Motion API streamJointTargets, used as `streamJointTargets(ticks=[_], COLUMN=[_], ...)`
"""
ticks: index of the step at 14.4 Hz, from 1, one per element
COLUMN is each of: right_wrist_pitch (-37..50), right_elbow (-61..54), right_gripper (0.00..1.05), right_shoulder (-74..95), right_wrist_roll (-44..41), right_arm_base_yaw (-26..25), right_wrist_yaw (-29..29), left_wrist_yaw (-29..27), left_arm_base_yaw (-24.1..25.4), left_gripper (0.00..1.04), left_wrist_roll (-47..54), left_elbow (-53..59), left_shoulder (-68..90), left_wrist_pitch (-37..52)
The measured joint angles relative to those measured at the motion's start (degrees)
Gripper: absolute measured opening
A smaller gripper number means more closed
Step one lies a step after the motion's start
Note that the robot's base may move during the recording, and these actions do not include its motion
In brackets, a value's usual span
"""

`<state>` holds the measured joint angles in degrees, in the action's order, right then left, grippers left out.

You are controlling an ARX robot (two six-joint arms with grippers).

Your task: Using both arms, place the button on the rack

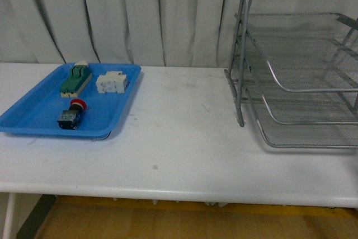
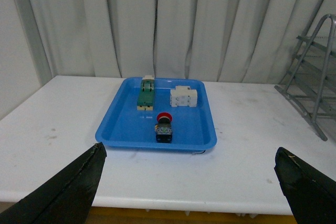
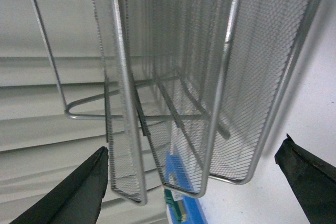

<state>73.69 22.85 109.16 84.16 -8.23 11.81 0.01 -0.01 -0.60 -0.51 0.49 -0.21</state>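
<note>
The button (image 1: 72, 114), red cap on a black body, lies in the blue tray (image 1: 33, 117) at the table's left; it also shows in the left wrist view (image 2: 164, 128). The silver wire-mesh rack (image 1: 302, 71) stands at the right. Neither arm shows in the front view. My left gripper (image 2: 191, 182) is open and empty, well short of the tray, near the table's front edge. My right gripper (image 3: 194, 182) is open and empty, facing the rack (image 3: 199, 77) close up.
A green terminal block (image 1: 76, 79) and a white block (image 1: 111, 82) lie in the tray behind the button. A white curtain hangs behind the table. The white tabletop (image 1: 179, 132) stretches between tray and rack.
</note>
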Motion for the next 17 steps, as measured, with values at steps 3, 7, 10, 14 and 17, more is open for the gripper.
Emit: streamJointTargets(ticks=[3,7,10,14,17], right_wrist_pitch=[-0.24,-0.09,0.02,0.00,-1.27], right_elbow=[3.74,8.26,10.86,13.51,16.13], right_gripper=[0.98,0.98,0.98,0.98,0.82], right_shoulder=[7.45,11.06,11.98,14.56,15.65], right_wrist_roll=[-2.73,-6.73,-7.52,-9.25,-10.88], right_arm_base_yaw=[-0.11,-0.42,0.33,0.63,-0.48], right_wrist_yaw=[0.92,1.62,1.66,1.95,2.16], left_wrist_yaw=[0.00,0.00,0.00,0.00,0.00], left_arm_base_yaw=[0.00,0.00,0.00,0.00,0.00], left_gripper=[0.98,0.98,0.98,0.98,0.98], left_wrist_roll=[0.00,0.00,0.00,0.00,0.00], left_elbow=[0.00,0.00,0.00,0.00,0.00], left_shoulder=[0.00,0.00,0.00,0.00,0.00], left_wrist_pitch=[0.00,0.00,0.00,0.00,0.00])
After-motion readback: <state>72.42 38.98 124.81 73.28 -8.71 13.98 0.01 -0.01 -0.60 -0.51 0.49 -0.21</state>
